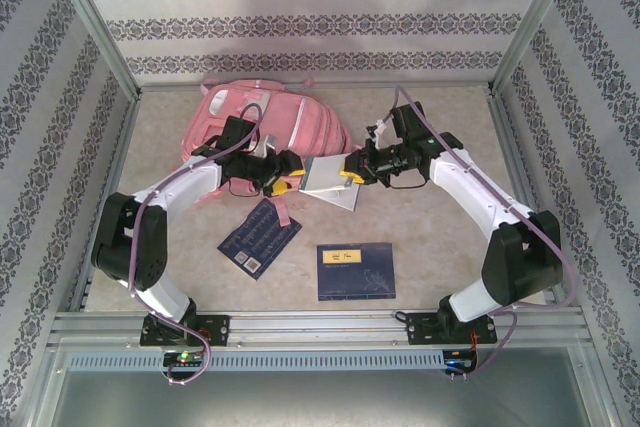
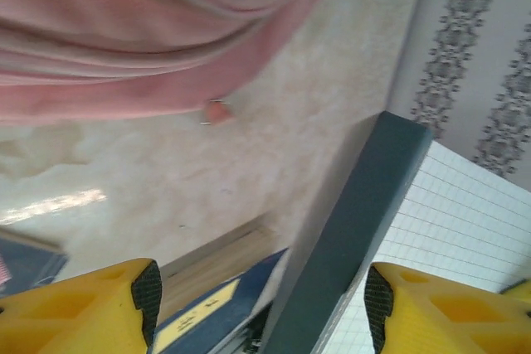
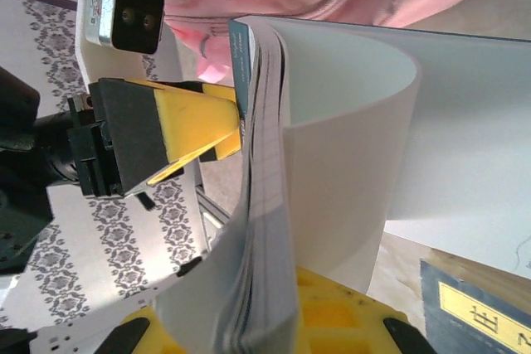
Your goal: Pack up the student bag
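**Student bag.** The student bag [image 1: 300, 125] lies flat on the table [image 1: 440, 237], at the rear and left of centre.

**Left gripper.** The left gripper [image 1: 290, 177] sits just in front of the bag's near edge, and the left forearm crosses over that edge. In the left wrist view the two yellow fingers [image 2: 83, 308] are spread wide. The dark cover edge of an open notebook [image 1: 328, 185] stands between them with a gap on each side. Pink bag fabric lies beyond the fingers, with bare table in between, so there is no contact with the bag.

**Notebook.** The notebook is between the two grippers, just in front of the bag's right near corner. A squared page is visible in the left wrist view.

**Right gripper.** The right gripper [image 1: 350, 169] faces the left one across the notebook. Its jaws are pressed together on the notebook's pages, which curve down into them in the right wrist view. The bag lies to its left and farther back, near but not touching.

**Foreground.** Two dark blue books lie nearer the arm bases: one tilted [image 1: 260, 237], and one with a yellow label [image 1: 356, 270] to its right.
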`<action>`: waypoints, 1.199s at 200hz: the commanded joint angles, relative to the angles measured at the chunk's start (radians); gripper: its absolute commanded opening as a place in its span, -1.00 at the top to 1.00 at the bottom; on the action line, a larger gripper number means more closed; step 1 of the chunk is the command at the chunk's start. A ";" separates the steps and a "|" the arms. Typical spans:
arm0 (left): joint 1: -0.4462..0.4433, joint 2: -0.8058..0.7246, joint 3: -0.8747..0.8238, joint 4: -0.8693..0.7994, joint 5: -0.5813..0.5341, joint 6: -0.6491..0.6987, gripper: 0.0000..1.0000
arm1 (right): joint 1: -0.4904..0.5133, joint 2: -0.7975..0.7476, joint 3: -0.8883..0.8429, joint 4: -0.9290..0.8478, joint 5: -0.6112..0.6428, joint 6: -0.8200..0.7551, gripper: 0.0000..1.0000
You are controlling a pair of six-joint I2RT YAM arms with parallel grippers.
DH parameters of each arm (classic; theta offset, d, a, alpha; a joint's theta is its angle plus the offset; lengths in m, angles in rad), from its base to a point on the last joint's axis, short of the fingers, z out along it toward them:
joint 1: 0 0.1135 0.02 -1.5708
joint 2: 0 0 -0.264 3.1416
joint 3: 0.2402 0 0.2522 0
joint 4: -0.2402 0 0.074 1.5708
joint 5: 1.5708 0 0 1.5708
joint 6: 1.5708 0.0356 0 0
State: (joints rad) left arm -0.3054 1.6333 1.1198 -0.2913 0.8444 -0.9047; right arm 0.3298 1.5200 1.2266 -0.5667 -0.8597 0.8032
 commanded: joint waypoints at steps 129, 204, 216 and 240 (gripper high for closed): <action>-0.007 -0.066 -0.132 0.569 0.144 -0.369 0.68 | 0.010 -0.047 0.050 0.115 -0.064 0.142 0.83; 0.008 -0.143 -0.097 0.508 0.074 -0.346 1.00 | -0.043 -0.124 0.020 -0.086 0.148 0.042 -0.43; 0.010 -0.153 -0.082 0.491 0.058 -0.344 1.00 | -0.061 -0.159 -0.006 -0.098 0.196 0.050 -0.58; 0.009 -0.172 -0.048 0.474 0.027 -0.354 1.00 | -0.077 -0.204 -0.080 -0.020 0.152 0.120 -0.79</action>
State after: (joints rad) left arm -0.3008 1.5108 1.0058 0.1829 0.8959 -1.2613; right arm 0.2638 1.3628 1.2076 -0.6025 -0.7300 0.8886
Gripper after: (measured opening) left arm 0.146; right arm 0.854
